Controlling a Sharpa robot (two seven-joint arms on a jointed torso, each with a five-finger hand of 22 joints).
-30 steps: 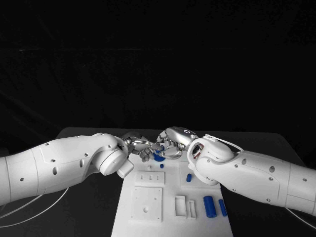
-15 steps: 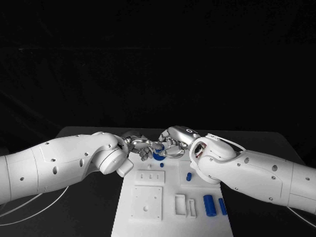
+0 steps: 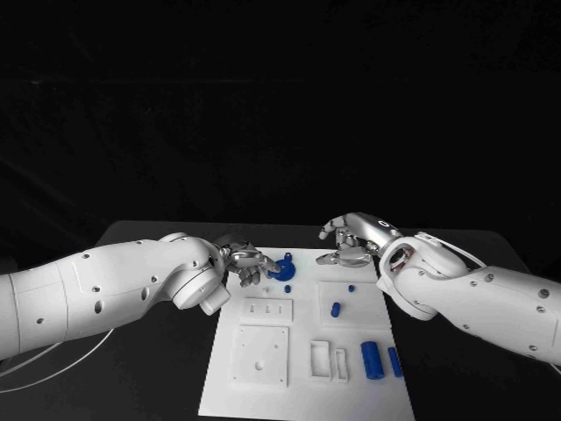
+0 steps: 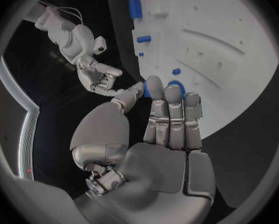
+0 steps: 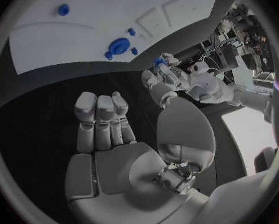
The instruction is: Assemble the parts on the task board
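1. Left hand (image 3: 243, 262): it lies at the far left corner of the white rectangular task board (image 3: 262, 386), fingers curled, their tips beside the round blue disc-shaped part (image 3: 282, 270). It pinches a small blue part.
2. Right hand (image 3: 352, 239): it is raised above the board's far edge, fingers loosely curled, holding nothing.
3. Judged step: the left hand takes a small blue part over from the right hand, to seat it in the slotted plate. Press straight down, keep the part level, and release only when it sits flush.
4. Board contents: a small blue peg (image 3: 337, 309) stands mid-board, with a smaller blue stud (image 3: 351, 287) beyond it.
5. Two blue cylinders (image 3: 372, 363) lie side by side near the right edge.
6. The white recessed square plate (image 3: 262, 357) at the left appears unfilled.
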